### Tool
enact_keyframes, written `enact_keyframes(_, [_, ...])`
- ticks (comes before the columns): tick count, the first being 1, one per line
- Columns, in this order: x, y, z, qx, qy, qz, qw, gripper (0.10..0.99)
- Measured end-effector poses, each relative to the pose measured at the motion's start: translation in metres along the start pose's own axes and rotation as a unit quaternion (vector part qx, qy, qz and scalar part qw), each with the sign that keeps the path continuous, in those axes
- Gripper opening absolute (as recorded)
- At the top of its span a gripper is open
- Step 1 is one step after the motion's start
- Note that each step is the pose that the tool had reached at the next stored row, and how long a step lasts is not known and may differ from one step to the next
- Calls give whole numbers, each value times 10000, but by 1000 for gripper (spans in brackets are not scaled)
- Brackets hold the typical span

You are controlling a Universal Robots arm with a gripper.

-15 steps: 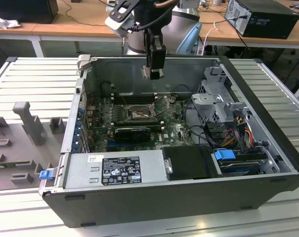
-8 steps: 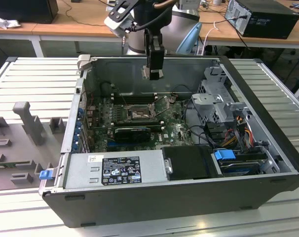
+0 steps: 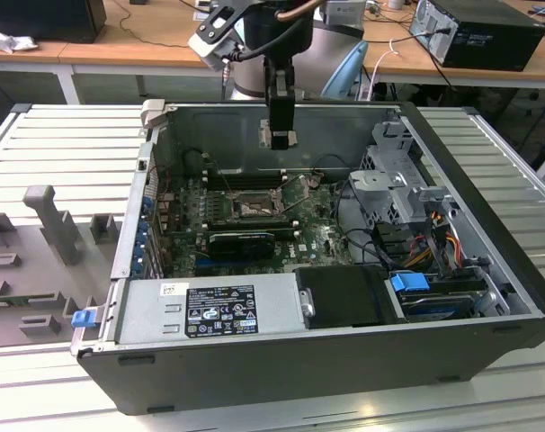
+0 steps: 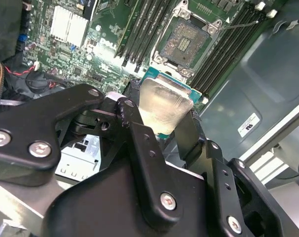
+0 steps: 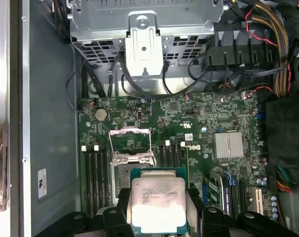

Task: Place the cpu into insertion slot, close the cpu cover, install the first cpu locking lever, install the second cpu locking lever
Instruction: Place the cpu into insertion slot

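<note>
My gripper (image 3: 279, 135) hangs inside the open computer case, above the back of the green board. It is shut on the cpu (image 3: 279, 139), a flat square chip with a pale silver top, pinched by two opposite edges. In both wrist views the cpu (image 4: 164, 106) (image 5: 158, 197) sits between the black fingers (image 4: 135, 129), clear of the board. The insertion slot (image 4: 188, 44) (image 3: 252, 209) lies open below with its dark contact field bare. In the first wrist view the cpu partly hides the insertion slot (image 5: 121, 177), and the cpu cover (image 5: 130, 143), a silver frame, stands swung up beside it.
Long black memory slots (image 4: 139, 29) flank the socket. A black card (image 3: 241, 241) lies in front of it, a power supply (image 3: 209, 310) at the near wall, and a drive cage (image 3: 389, 180) with cables on the exterior view's right. Grey fixtures (image 3: 52, 220) stand outside the case.
</note>
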State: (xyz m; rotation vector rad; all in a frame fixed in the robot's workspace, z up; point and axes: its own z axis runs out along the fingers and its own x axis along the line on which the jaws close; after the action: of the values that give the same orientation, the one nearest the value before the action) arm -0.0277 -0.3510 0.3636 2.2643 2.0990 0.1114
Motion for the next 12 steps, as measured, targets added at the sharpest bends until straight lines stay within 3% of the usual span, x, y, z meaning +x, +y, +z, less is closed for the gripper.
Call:
enact_keyframes(3, [0, -4, 15, 0, -2, -7, 10000, 529])
enact_keyframes(7, [0, -9, 25, 9, 18, -241, 9997, 529])
enact_keyframes(12, [0, -11, 42, 9, 19, -243, 9997, 529])
